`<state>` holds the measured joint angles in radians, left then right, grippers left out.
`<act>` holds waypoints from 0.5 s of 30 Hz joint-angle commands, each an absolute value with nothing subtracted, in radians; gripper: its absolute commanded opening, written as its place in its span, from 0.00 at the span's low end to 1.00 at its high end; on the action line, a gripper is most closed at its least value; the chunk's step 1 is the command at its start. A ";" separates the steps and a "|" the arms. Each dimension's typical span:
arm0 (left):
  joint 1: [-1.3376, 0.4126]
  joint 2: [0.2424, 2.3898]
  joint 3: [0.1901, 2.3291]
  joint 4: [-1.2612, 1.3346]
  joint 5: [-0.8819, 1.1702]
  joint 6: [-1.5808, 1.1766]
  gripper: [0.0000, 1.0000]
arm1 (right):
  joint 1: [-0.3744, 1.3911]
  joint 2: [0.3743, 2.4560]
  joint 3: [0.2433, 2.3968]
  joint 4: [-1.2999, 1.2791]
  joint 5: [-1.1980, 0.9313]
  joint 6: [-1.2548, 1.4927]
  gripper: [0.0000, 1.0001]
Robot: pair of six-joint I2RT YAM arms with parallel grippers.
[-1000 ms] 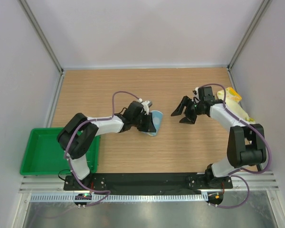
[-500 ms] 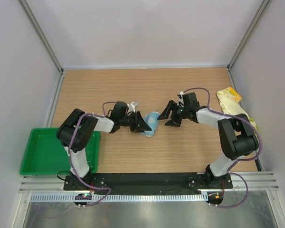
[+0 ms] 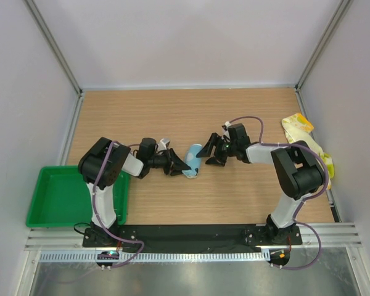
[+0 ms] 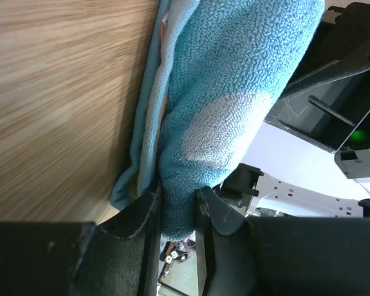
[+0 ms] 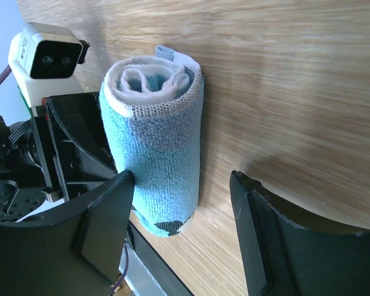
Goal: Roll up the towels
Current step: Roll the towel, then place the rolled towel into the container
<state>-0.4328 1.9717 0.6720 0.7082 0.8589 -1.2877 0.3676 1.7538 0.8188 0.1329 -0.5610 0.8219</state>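
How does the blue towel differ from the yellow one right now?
The blue towel is rolled into a tight cylinder, its spiral end showing; the yellow towel lies loose and unrolled. The blue towel sits mid-table, pinched by the left gripper, with the open right gripper close on its other side; the yellow towel lies by the right wall, away from both grippers. Both are small cloths on the wooden table.

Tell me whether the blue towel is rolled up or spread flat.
Rolled up: the blue towel shows spiral layers at its end, and the left gripper pinches it.
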 commanded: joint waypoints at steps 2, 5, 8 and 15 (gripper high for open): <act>-0.419 2.020 0.632 0.655 0.795 -1.318 0.00 | 0.387 1.770 0.816 0.198 -0.543 0.821 0.69; -0.416 2.023 0.638 0.640 0.792 -1.319 0.00 | 0.402 1.773 0.816 0.199 -0.540 0.810 0.69; -0.411 2.031 0.646 0.623 0.787 -1.321 0.00 | 0.422 1.781 0.822 0.195 -0.531 0.802 0.68; -0.403 2.039 0.646 0.618 0.787 -1.335 0.00 | 0.452 1.801 0.830 0.193 -0.515 0.799 0.66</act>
<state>-0.4129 1.9923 0.6632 0.7258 0.8680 -1.3319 0.4263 1.7813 0.8192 0.1867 -0.5297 0.8219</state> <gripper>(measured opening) 0.238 0.671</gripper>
